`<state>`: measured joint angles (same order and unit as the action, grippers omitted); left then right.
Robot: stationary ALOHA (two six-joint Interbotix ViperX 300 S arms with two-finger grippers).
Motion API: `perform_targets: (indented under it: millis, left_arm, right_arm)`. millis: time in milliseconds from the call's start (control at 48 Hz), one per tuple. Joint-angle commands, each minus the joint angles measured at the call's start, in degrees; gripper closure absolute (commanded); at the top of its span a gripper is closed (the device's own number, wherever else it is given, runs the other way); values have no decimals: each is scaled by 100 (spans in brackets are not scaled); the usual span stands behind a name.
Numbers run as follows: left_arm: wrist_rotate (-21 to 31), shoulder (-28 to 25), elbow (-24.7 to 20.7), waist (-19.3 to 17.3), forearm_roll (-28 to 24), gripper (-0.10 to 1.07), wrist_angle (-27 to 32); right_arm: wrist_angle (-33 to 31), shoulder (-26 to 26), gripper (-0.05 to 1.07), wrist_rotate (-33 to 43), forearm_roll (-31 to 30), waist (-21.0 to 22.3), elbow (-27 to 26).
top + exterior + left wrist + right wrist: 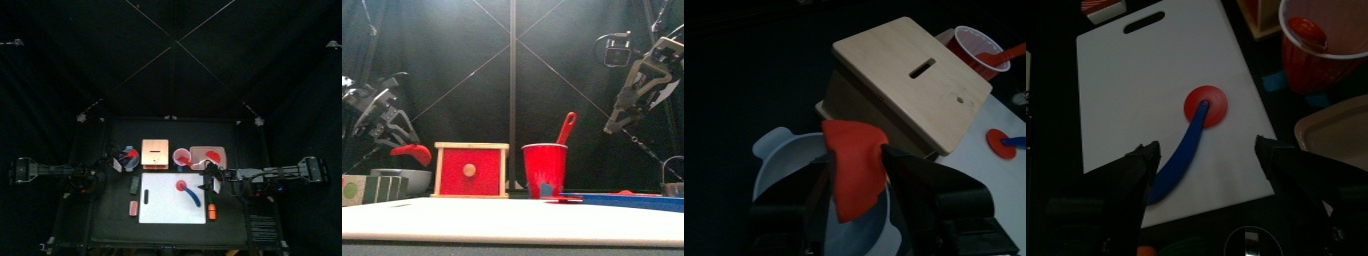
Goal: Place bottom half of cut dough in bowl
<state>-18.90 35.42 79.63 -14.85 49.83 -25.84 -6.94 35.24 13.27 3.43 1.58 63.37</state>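
The bottom half of cut dough [851, 165] is held pinched by the left gripper [855, 190] above the bowl [784, 160], ready for release, while the right gripper [1207, 165] is kept wide open over the white board [1146, 95].

Hiding much of the bowl [798, 165] behind the red dough half [851, 165] and the left gripper [858, 190]. In the front view, showing only the bowl's near wall [402, 180]. Cutting off the red cup [1323, 45] at the right wrist picture's edge.
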Motion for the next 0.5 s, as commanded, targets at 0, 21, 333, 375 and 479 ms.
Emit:
perform_targets:
  millis: [0, 21, 333, 375, 479]
  left_arm:
    - [-18, -9, -53, 18, 0, 9, -26]
    - [-18, -9, -53, 9, -9, 6, -26]
    - [-18, -9, -149, 53, -176, -6, -79]
    - [-18, -9, -211, 114, -272, -6, -88]
    - [-18, -9, -378, 325, -571, -6, -88]
  right_arm:
    - [18, 53, -1, -9, 9, 9, -97]
    - [26, 44, -1, -9, 9, 9, -105]
    - [18, 44, -1, -9, 35, 0, -132]
    - [18, 44, -1, -9, 35, 9, -132]
    - [18, 70, -1, -9, 18, 0, -158]
